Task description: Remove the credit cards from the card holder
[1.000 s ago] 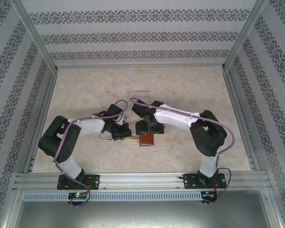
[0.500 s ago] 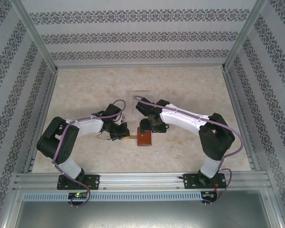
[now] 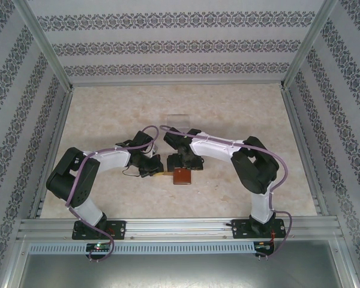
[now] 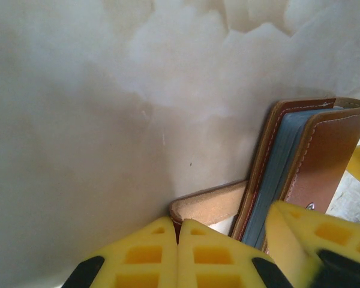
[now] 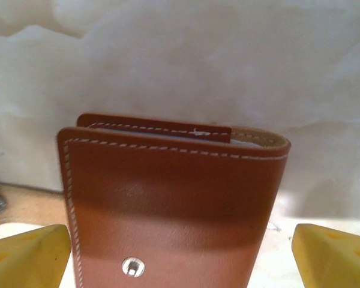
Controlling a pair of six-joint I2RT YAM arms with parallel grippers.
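Ok so imo we're sitting at the opening step. No cards are lying out on the table (image 3: 108,120) yet, so they're prob all inside the wallet (image 3: 181,176), which is lying mid-table right btwn the two grippers. Left gripper (image 4: 177,225) is clenched tight w/ its tips touching the strap tab (image 4: 210,207); it's pinning or pinching it, can't tell which. Right gripper (image 5: 179,233) is hanging wide open, one finger either side of the brown cover, not touching it, w/ the snap stud (image 5: 132,267) facing its cam. From the left wrist cam the covers are gaping a bit and the pale blue inside (image 4: 276,174) is showing, but I'm not making out any card edges. Next move imo: right one needs to be catching the top flap and folding it back while left is anchoring the strap — leather's springy, could be flopping shut.
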